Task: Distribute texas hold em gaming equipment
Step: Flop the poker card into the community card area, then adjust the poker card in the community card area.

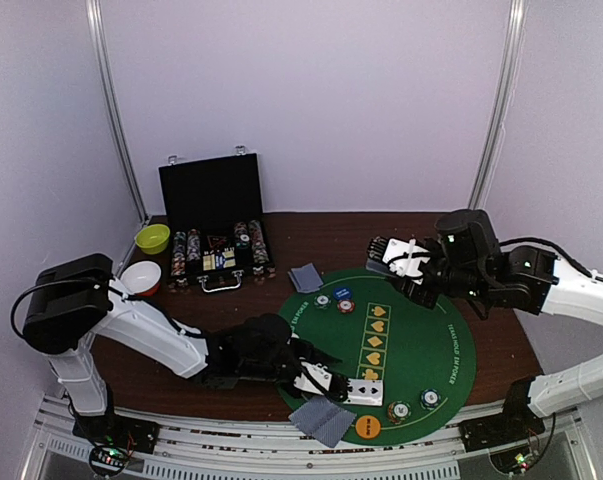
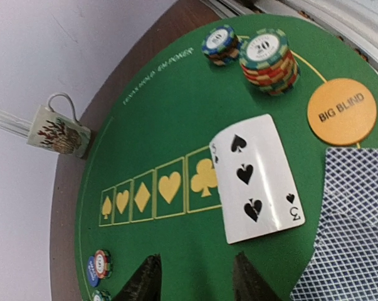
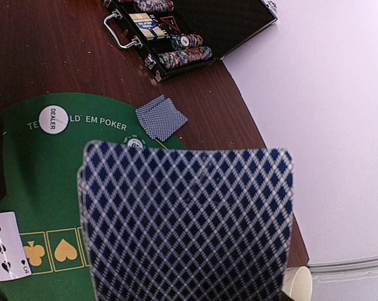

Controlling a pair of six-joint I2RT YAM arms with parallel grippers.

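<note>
A face-up three of spades (image 2: 257, 179) lies on the green poker mat (image 2: 176, 113), just past the club box. My left gripper (image 2: 195, 285) hovers low over the mat in front of it, open, nothing between its fingers (image 2: 145, 282). Beside the card sit the orange BIG BLIND disc (image 2: 341, 111), two chip stacks (image 2: 269, 59) and face-down cards (image 2: 348, 232). My right gripper (image 1: 401, 258) is over the mat's far edge, shut on a deck of blue-backed cards (image 3: 189, 226) that hides its fingers. The white dealer disc (image 3: 54, 119) and more face-down cards (image 3: 162, 117) lie beyond.
The black chip case (image 1: 216, 230) stands open at the back left, with a green bowl (image 1: 153, 238) and a red-rimmed bowl (image 1: 141, 277) to its left. A printed mug (image 2: 57, 130) stands off the mat's far right edge. More chips (image 1: 345, 305) sit on the mat's back left.
</note>
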